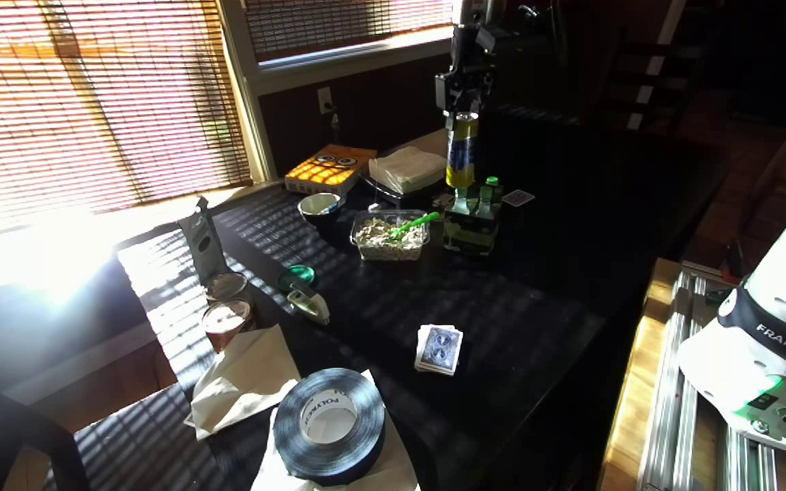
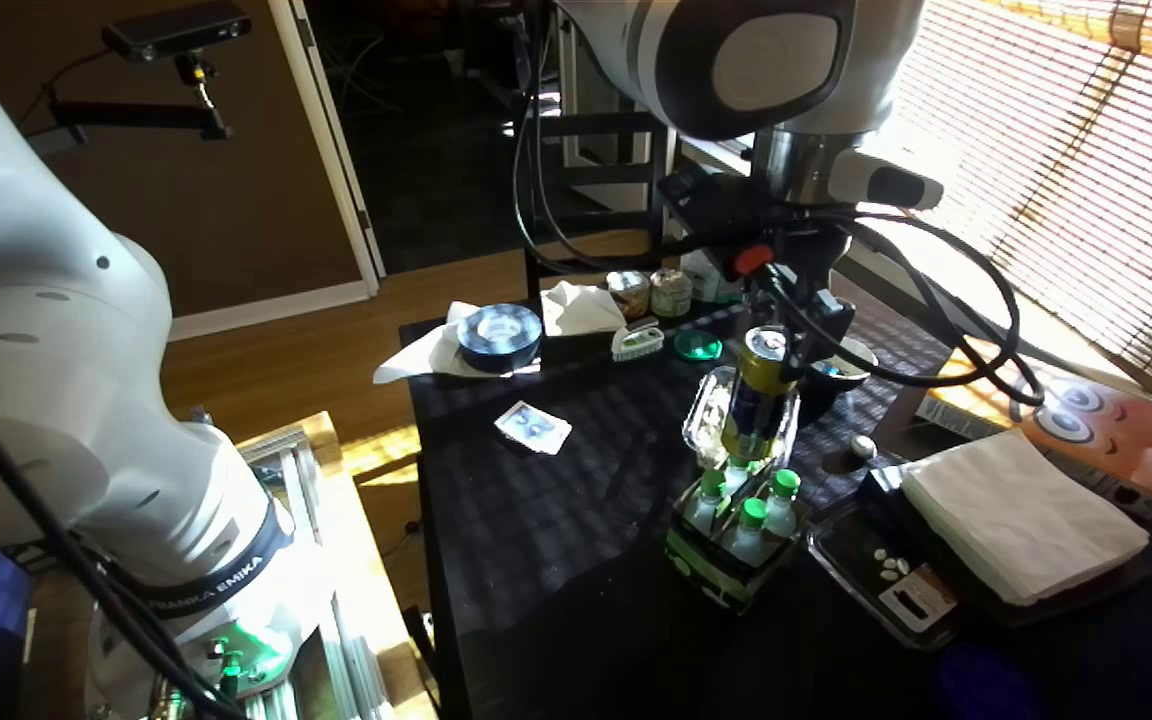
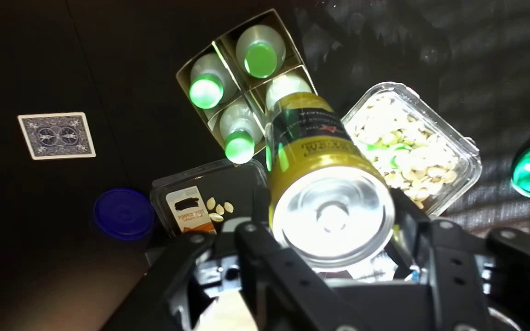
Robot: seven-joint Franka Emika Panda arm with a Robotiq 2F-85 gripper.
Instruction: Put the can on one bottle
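In an exterior view the can [image 1: 462, 151] is poised above one bottle [image 1: 461, 203], contact uncertain, presumably for stacking; in an exterior view the carton [image 2: 704, 567] likely steadies that bottle; in the wrist view the fingers [image 3: 412, 216] grip the can's upper end, leaving the lower free.

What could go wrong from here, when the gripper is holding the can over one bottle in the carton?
The can may topple once the gripper opens: the visible top of the bottle beneath looks narrower than the can, and whether they touch is unclear.
A sideways slip might knock the green-capped bottles nearby.
A falling can could land in the food container beside the carton.
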